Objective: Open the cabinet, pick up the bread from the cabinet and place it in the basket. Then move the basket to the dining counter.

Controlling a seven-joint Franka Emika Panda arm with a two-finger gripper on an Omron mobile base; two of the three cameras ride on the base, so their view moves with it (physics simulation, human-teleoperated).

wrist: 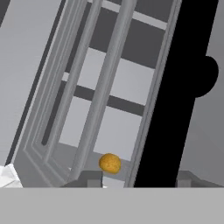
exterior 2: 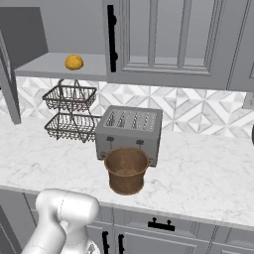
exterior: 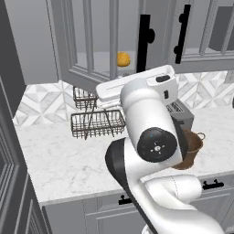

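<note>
Hand view: gripper (wrist: 139, 180) part open, holding nothing, close beside the cabinet door's black handle (wrist: 175, 94); bread (wrist: 110, 162) beyond; swing around the door edge before reaching.

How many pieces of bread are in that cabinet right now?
1. The bread sits alone on the bottom shelf of the cabinet, behind the opened left door, above the wire rack. More could be hidden behind the closed door.

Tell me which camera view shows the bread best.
The right base view: the bread sits unobstructed on the open cabinet shelf. The left base view shows it through the door; the hand view shows it small, through a gap beside a door slat.
</note>
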